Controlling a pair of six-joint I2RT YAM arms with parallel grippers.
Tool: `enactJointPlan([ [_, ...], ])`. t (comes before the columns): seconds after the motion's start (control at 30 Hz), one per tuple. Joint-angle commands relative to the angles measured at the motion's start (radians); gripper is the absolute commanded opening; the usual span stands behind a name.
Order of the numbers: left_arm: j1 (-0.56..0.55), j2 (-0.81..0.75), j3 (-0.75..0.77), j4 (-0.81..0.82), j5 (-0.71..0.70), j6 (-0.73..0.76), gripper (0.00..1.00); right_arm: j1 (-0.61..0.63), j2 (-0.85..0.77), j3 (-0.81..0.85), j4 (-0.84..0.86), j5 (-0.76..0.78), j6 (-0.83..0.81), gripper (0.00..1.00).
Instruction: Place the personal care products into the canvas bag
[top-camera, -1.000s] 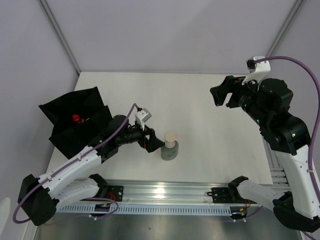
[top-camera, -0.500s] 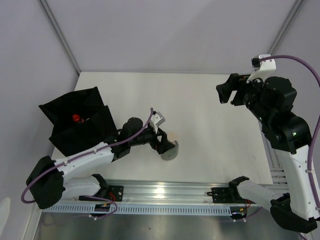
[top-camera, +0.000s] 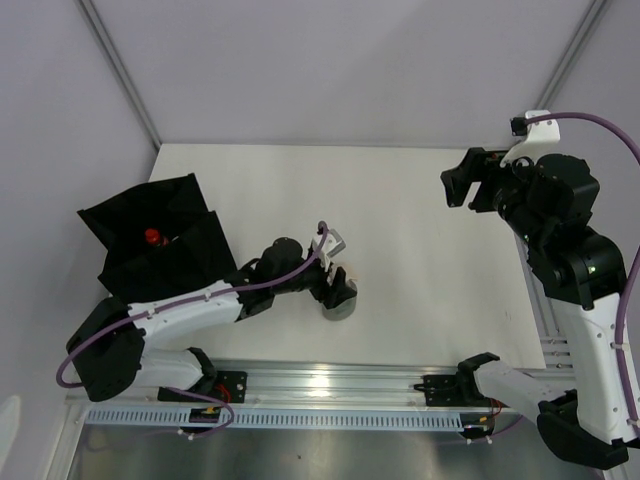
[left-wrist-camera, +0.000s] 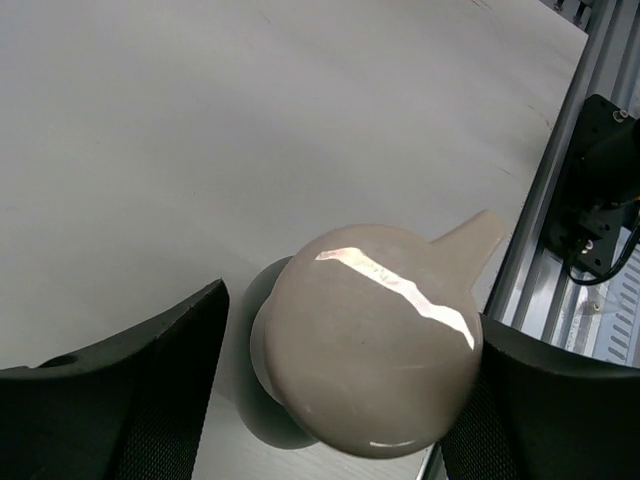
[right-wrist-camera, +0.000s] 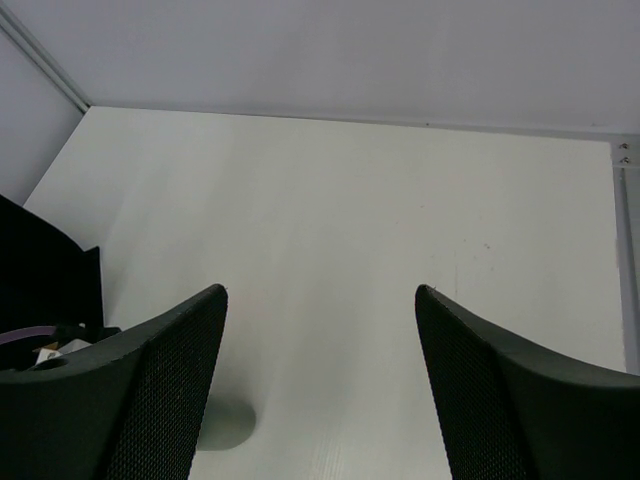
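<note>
Left arm stretched low across the surface (top-camera: 420, 260), left gripper (top-camera: 335, 287) spread, straddling the upright grey bottle (left-wrist-camera: 370, 340) at front centre. Right arm raised far right, right gripper (right-wrist-camera: 320, 292) spread. Red bottle (top-camera: 152, 237) sits in the canvas bag (top-camera: 190, 250).

You have a white table (top-camera: 420, 260) with a metal rail (top-camera: 330, 385), possibly aluminium, along its near edge.

We reach our left arm (top-camera: 190, 310) low and far out toward the middle, almost lying flat. Our left gripper (top-camera: 336, 288) points mostly sideways, its two black fingers (left-wrist-camera: 120, 390) held apart. Our right arm (top-camera: 585, 280) stands tall on the right side, bent at the top. Our right gripper (top-camera: 462, 187) hangs up high, fingers (right-wrist-camera: 130, 390) spread wide.
</note>
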Motion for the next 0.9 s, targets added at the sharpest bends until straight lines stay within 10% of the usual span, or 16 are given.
enactJointPlan([
  [0.0, -0.013, 0.019, 0.074, 0.017, -0.046, 0.044, 0.77, -0.011, -0.013, 0.006, -0.005, -0.015, -0.016, 0.80],
  [0.2, -0.026, 0.010, 0.092, -0.006, -0.066, 0.058, 0.62, -0.025, -0.014, -0.003, -0.006, -0.024, -0.021, 0.80],
  [0.5, -0.049, -0.039, 0.196, -0.185, -0.212, 0.055, 0.01, -0.042, -0.020, -0.017, -0.003, -0.040, -0.022, 0.80],
  [0.87, -0.049, -0.162, 0.459, -0.521, -0.569, 0.093, 0.00, -0.051, 0.001, -0.040, 0.081, -0.113, 0.059, 0.80],
])
